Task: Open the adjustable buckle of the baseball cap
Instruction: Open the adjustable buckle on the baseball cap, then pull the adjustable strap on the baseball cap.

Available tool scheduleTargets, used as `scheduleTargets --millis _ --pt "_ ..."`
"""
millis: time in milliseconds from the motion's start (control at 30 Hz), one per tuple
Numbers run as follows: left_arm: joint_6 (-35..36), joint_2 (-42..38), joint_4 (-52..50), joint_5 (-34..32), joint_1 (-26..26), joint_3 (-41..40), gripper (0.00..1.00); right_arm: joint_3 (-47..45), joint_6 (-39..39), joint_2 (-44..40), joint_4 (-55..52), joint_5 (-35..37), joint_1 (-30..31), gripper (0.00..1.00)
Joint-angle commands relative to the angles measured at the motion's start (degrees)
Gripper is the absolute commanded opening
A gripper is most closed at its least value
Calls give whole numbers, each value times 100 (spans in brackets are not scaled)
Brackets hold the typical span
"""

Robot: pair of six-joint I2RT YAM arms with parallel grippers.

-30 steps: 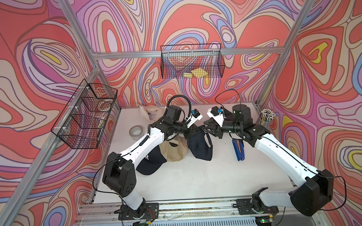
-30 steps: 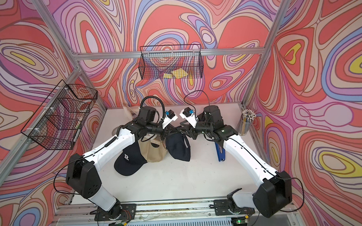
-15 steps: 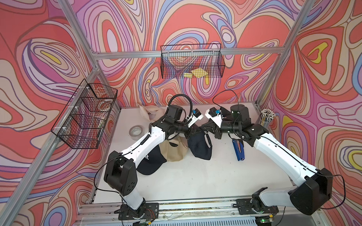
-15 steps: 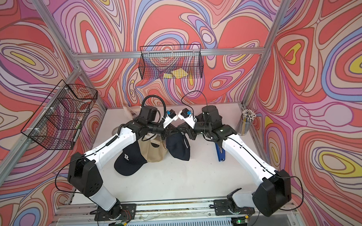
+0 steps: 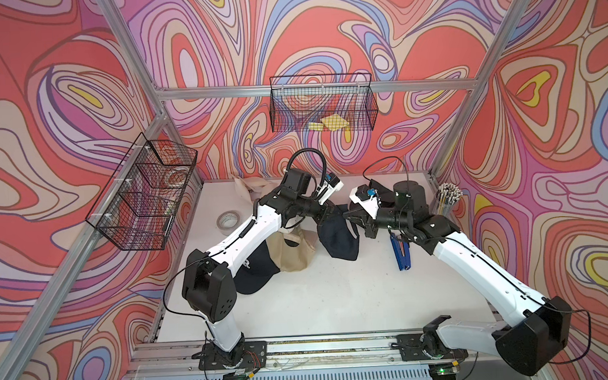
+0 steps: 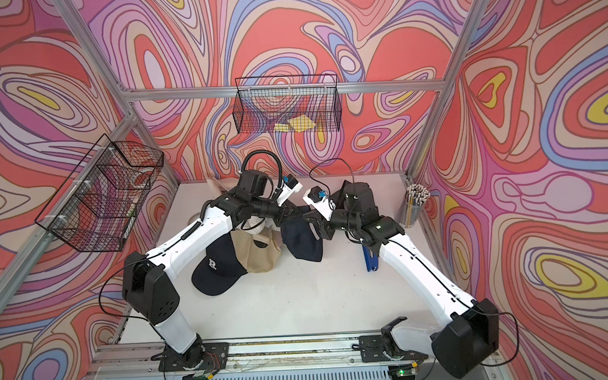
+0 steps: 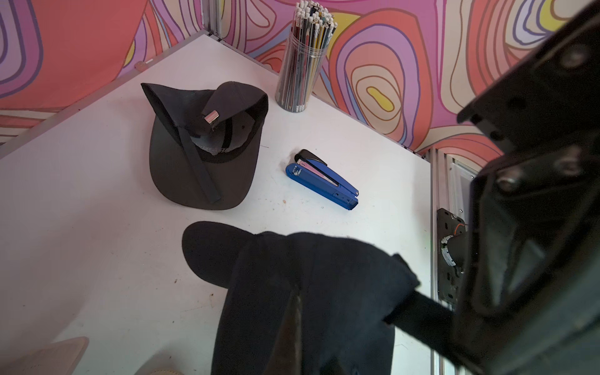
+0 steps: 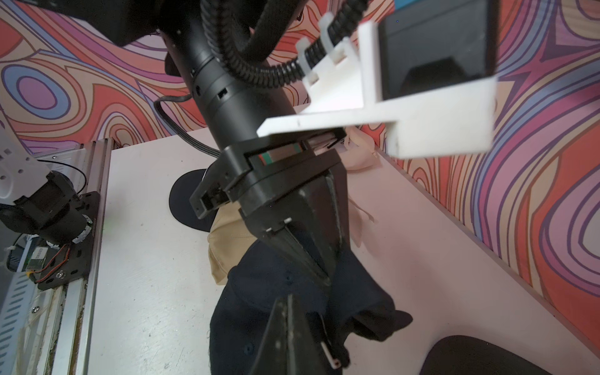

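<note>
Your left gripper and right gripper both clench the navy cap. Other cap reads "R"; table front lies open.

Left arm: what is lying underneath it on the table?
Under the left arm lie a tan cap and a navy cap marked R, each partly covered. The arm hides the navy cap's rear, and whatever else sits beneath cannot be seen.

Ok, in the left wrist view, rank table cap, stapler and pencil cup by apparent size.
1. Table cap
2. Pencil cup
3. Stapler, though the cup stands farther off, so true sizes may differ.
</note>
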Motion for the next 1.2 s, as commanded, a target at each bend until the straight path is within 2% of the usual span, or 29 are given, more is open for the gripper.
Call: scheduleTargets --millis 0,233,267,367,400,467,567,700,900,1067,1167 --pt "-286 190 -115 -398 87 200 0 -163 94 -231 -76 -90 39 0" --pt "-337 173 -108 -399 87 237 0 -168 122 -278 -77 -169 40 0" --pt "-332 151 -84 -294 87 226 0 -196 203 -282 18 -24 41 4" --pt "-350 86 17 -52 84 143 0 -247 463 -325 316 581 41 46" --pt "-352 64 27 -38 82 119 0 -255 583 -358 408 821 41 54" --pt "-320 32 36 -84 89 92 0 -293 718 -446 526 1350 38 63" --pt "-273 57 -8 -91 87 115 0 -342 876 -530 559 1763 19 64" --pt "-279 100 23 -16 85 131 0 -357 1029 -456 350 1745 -55 58" --pt "-288 63 63 98 88 103 0 -460 1113 -235 309 1160 -130 53" --pt "-262 -10 52 173 86 80 0 -442 1147 6 325 707 -267 44" --pt "-284 -47 85 214 87 43 0 -515 1188 77 484 418 -379 42"
